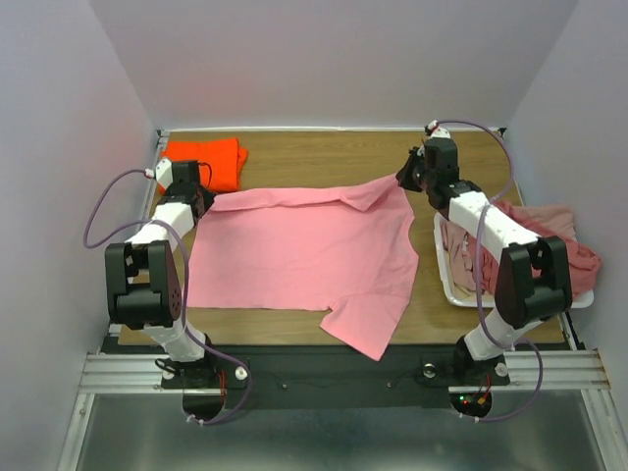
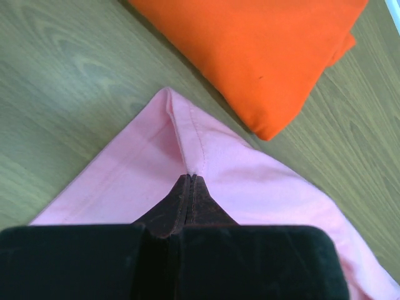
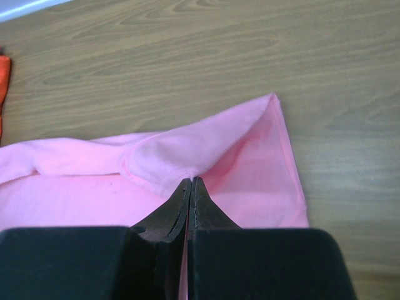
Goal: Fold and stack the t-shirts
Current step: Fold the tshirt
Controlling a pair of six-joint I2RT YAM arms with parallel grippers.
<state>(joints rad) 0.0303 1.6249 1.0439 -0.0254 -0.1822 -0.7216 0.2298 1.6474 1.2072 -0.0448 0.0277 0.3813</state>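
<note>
A light pink t-shirt [image 1: 299, 250] lies spread across the middle of the wooden table, one sleeve hanging over the near edge. My left gripper [image 1: 199, 199] is shut on its far left corner [image 2: 187, 147]. My right gripper [image 1: 407, 179] is shut on its far right corner, where a fold of cloth [image 3: 187, 147] bunches at the fingertips. A folded bright orange t-shirt [image 1: 208, 161] lies at the far left corner of the table and shows in the left wrist view [image 2: 262, 50]. Dusty rose and pale pink t-shirts [image 1: 554, 240] are heaped in the white tray.
The white plastic tray [image 1: 444, 275] stands at the right side, partly under my right arm. White walls close in the table on three sides. Bare wood [image 3: 250, 44] lies beyond the pink shirt's far edge.
</note>
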